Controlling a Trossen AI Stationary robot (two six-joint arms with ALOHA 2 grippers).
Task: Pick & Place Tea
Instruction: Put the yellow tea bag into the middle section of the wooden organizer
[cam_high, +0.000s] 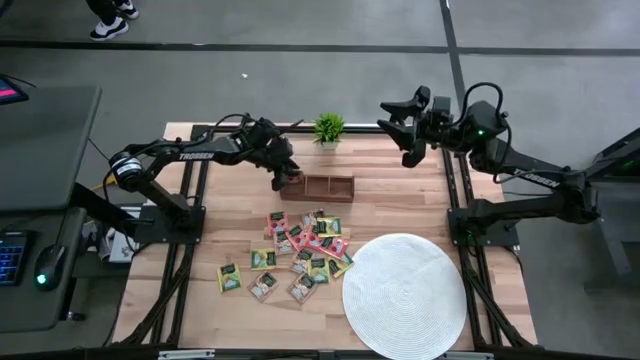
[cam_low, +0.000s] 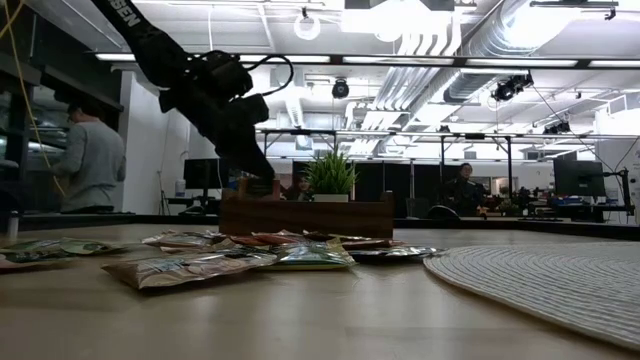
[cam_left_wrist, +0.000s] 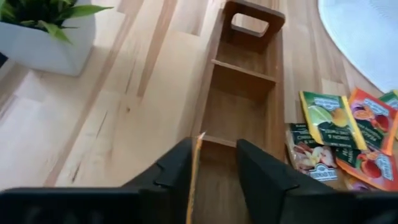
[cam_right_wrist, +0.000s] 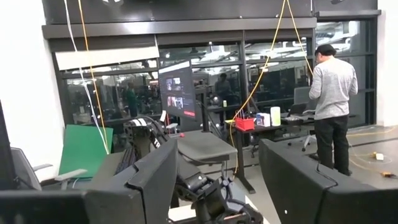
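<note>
Left wrist view: wooden divided tray (cam_left_wrist: 245, 74) shows bare compartments; left gripper (cam_left_wrist: 214, 168) sits over its end compartment, jaws partly apart, a thin packet edge (cam_left_wrist: 194, 180) between them. Tea packets (cam_high: 295, 255), pink, yellow, green, lie scattered mid-table beside white mat (cam_high: 405, 295). Right gripper (cam_high: 405, 125) hangs partly open, holding nothing, at far edge.

Left end effector (cam_left_wrist: 214, 171) angled down, fingers slightly apart; right end effector (cam_high: 408, 128) raised, partly open.

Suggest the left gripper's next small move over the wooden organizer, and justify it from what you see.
Probably finish opening and lift straight up: the left gripper sits over the wooden organizer's end compartment, a packet edge-on between its parted fingers, seemingly being released there. More tea packets wait on the table.
</note>
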